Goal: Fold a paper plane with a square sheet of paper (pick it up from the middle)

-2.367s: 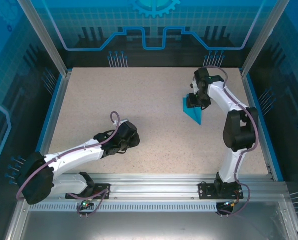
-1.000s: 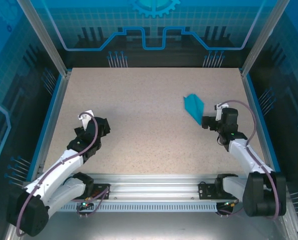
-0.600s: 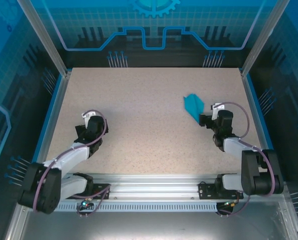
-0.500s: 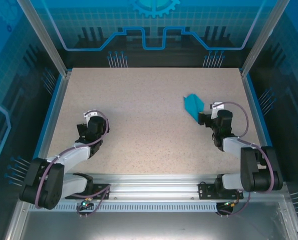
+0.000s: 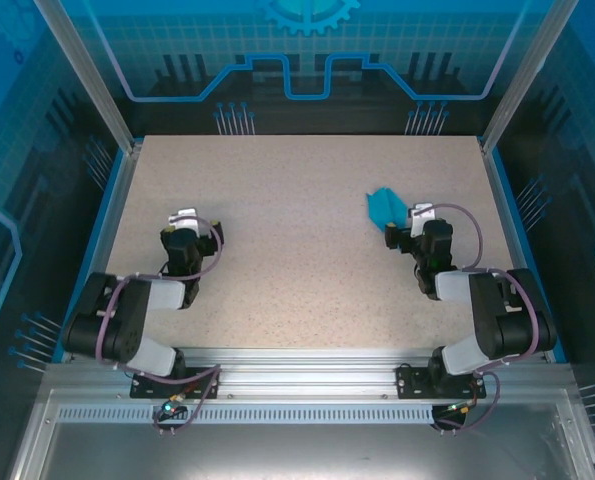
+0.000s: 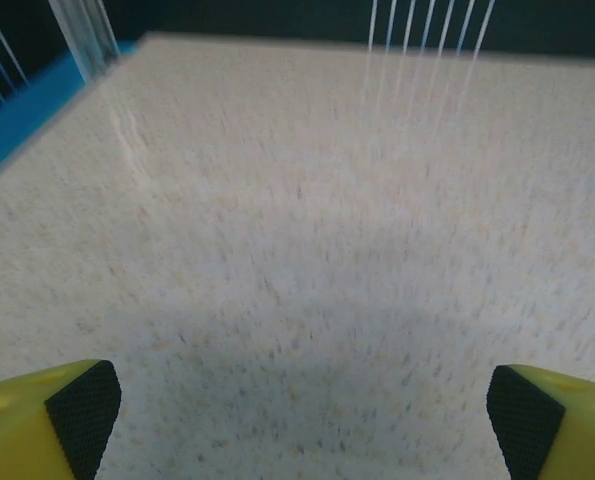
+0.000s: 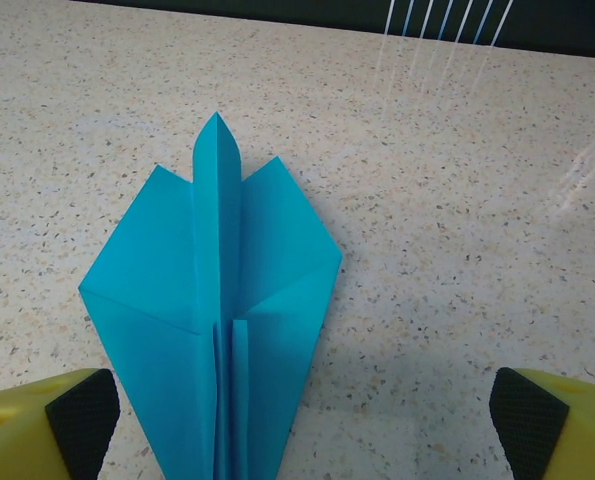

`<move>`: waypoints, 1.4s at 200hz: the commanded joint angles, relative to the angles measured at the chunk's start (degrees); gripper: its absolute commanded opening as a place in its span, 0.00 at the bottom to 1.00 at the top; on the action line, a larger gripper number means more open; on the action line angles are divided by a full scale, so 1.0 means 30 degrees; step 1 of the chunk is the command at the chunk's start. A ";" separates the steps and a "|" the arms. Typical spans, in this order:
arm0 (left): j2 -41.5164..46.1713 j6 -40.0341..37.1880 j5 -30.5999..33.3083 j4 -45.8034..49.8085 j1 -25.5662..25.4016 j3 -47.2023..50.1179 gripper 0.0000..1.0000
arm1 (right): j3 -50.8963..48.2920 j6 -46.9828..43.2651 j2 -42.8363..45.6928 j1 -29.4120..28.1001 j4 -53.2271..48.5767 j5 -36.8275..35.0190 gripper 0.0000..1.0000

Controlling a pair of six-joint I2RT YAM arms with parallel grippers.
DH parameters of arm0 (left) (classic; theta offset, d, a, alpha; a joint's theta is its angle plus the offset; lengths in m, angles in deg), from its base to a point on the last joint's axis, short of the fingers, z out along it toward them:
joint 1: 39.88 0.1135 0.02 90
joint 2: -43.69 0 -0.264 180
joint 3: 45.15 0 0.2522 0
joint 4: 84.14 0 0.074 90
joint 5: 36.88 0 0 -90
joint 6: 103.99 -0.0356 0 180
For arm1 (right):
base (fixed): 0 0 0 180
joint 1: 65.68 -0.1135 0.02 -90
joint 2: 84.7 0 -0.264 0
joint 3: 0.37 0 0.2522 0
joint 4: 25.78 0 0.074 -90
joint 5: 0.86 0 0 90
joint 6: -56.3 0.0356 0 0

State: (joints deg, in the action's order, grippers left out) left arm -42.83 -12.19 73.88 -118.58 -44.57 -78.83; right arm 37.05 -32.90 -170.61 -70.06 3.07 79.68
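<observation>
Now: plane (image 5: 385,208) lies flat right of the bench's (image 5: 297,190) middle, just ahead of right gripper (image 5: 405,230), jaws apart, empty. Left gripper (image 5: 184,222) also apart, near left edge. Paper likely light, limp, prone to sliding; pinch the centre ridge. Right wrist view gives creases; top view gives placement.

- We are holding our left gripper (image 5: 185,218) wide open, its yellow, black-padded fingers (image 6: 72,415) spread far to either side.
- We are holding our right gripper (image 5: 417,214) just as wide, its fingers (image 7: 67,420) low and level.
- We are resting both arms folded tight, elbows tucked behind the grippers.
</observation>
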 commanded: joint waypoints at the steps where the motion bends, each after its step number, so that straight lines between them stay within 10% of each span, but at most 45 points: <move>1: -0.0366 -0.0177 -0.3081 -0.0042 0.0901 -0.0916 0.98 | -0.0010 -0.0110 -0.0045 -0.0216 0.0923 -0.0494 0.99; 280: -0.0281 -0.0367 -0.4457 0.0365 0.1241 -0.1069 0.99 | -0.0013 -0.0087 -0.0044 -0.0155 0.0885 -0.0394 1.00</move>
State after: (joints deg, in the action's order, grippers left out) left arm -44.32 -12.67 62.01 -117.16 -41.01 -80.95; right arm 37.05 -32.90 -170.61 -70.15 4.05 79.05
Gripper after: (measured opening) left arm 0.985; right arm 0.994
